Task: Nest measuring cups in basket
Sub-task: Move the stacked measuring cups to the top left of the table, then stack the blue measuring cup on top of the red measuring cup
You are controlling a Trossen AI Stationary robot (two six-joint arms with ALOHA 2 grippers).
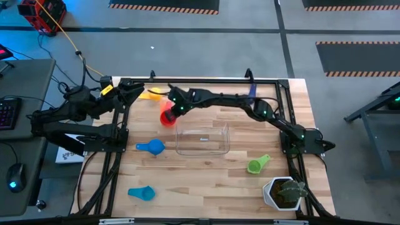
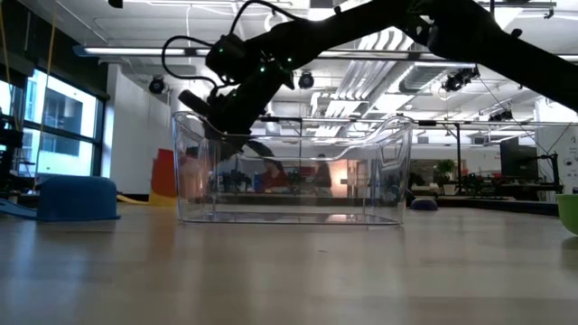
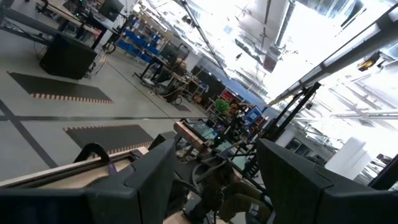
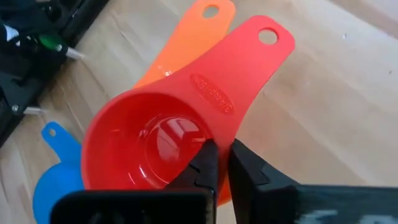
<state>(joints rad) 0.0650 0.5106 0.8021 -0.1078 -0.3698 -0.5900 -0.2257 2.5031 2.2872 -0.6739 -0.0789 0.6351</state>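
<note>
Over the wooden table, the right pincer grips the red cup's rim beside the basket.

The basket sits mid-table. One cup lies off its far-left corner, two toward the left edge, another right, a plant pot at the near-right corner.

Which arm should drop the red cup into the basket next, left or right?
Right. The right gripper already pinches the red cup's rim and sits just beside the basket, near its far left corner. The left gripper is parked at the table's far left edge, holding nothing.
</note>
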